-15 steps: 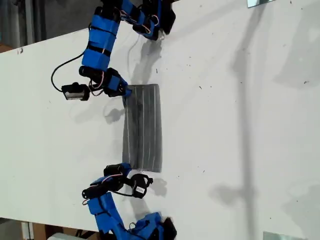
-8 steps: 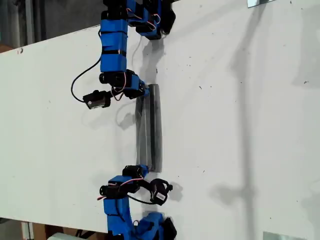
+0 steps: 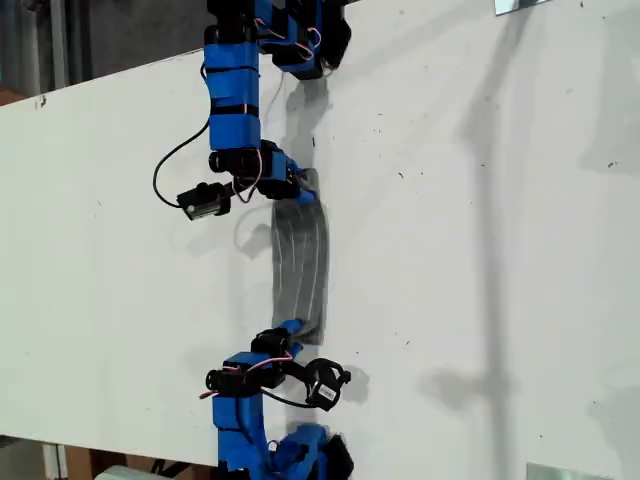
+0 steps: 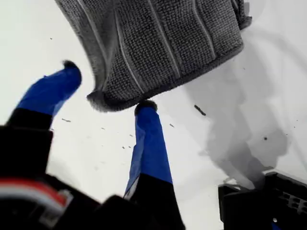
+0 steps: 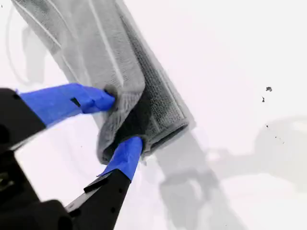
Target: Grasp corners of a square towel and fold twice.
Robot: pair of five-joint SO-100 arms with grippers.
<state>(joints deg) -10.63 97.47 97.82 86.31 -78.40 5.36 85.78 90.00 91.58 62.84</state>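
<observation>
- My second gripper (image 5: 121,120) is clamped on a bunched corner (image 5: 108,143) of the grey, white-striped soft square towel (image 5: 112,52).
- My first gripper (image 4: 109,86) gapes wide, with the towel's other end at its fingertips, unheld.
- The towel lies as a narrow strip, so the first fold looks nearly laid. Next, release it and regrasp the corners.
- The white speckled table (image 3: 480,250) is otherwise bare, with a dim room beyond it.

This looks like a robotics lab or workshop bench. A broad white table (image 3: 480,200) fills nearly the whole exterior view, its surface bare, scuffed and dotted with small dark specks. Two blue 3D-printed arms with exposed servos and loose black cables are mounted at opposite edges of it. Past the table's edge, at the exterior view's left, lies a dim floor.
</observation>
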